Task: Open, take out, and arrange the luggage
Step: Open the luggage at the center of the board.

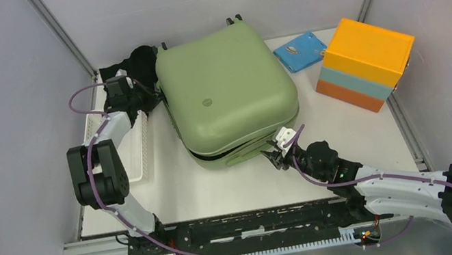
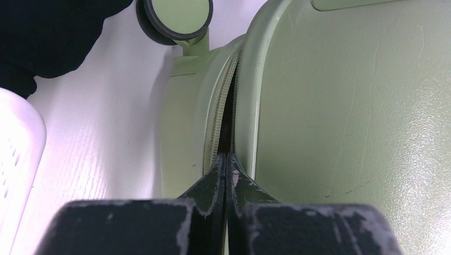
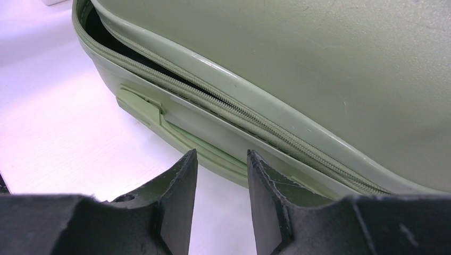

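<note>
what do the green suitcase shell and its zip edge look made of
The large sage-green hard-shell suitcase looks like moulded plastic, matte, with fine scuffs and soft highlights. Its zip edge looks like woven fabric tape: ribbed weave beside a toothed line.

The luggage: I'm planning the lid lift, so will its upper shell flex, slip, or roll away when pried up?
The luggage shell looks moulded and hard, so probably stiff, not floppy. Its smooth surface may slip in a pinch. It lies flat, not resting on its wheel, so rolling seems unlikely.
</note>
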{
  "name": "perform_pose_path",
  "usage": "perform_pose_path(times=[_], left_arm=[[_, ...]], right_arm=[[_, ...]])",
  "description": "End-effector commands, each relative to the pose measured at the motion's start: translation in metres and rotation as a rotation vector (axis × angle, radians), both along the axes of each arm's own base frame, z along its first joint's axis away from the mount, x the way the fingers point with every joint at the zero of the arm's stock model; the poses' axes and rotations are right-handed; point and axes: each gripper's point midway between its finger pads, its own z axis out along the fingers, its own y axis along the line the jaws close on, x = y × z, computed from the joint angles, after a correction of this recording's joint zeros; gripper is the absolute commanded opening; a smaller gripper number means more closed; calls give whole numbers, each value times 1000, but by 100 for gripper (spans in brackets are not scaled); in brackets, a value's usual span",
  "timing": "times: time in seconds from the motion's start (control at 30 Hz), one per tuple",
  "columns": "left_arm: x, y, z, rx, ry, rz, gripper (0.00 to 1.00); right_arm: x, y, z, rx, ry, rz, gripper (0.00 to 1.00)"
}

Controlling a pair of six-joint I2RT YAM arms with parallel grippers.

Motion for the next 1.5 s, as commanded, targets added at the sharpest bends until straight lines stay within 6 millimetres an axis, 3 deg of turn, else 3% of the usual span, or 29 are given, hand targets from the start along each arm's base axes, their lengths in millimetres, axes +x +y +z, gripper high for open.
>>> perform_pose_path(times=[0.0,0.33,0.4,0.67,0.83,1.07,1.47], left_arm=[[-2,-4,-14,34,42,-17,2],[-6,-6,-25,86,80,-34,6],[-9,-20,-26,91,82,-65,11],[-18,-31,-30,102,95,-102,19],[-25,-45,-16,36,50,-158,22],[-37,-78,24,-152,-83,-296,26],[-51,-99,82,-343,-213,-364,28]], right_arm=[[1,11,25,80,-35,17,45],[-2,19,31,107,-36,47,45],[-2,20,34,116,-39,49,45],[-3,22,40,132,-48,59,46],[-4,24,41,137,-46,64,45],[-5,27,46,122,-69,91,47],[-2,35,56,74,-134,127,54]])
